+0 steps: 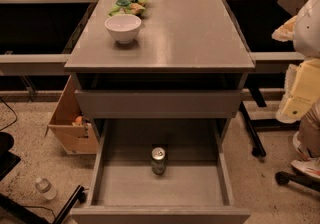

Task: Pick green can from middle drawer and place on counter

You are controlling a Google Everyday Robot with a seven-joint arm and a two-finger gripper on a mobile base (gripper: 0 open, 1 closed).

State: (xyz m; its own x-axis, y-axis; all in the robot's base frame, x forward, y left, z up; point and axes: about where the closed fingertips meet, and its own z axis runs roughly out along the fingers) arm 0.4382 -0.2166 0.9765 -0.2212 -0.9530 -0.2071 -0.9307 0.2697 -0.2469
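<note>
The green can [158,161] stands upright in the open middle drawer [112,188], near the middle of the drawer floor, with its silver top showing. The counter [185,33] is the grey cabinet top above it. My arm is at the right edge of the camera view, and my gripper [299,90] hangs there beside the cabinet. It is well to the right of the can, higher than it, and touches nothing.
A white bowl [123,27] and a green snack bag [130,1] sit at the counter's back left. The top drawer front [157,103] is closed above the open drawer. A cardboard box [72,123] and a plastic bottle [45,188] lie on the floor at left. Chair wheels [282,178] are at right.
</note>
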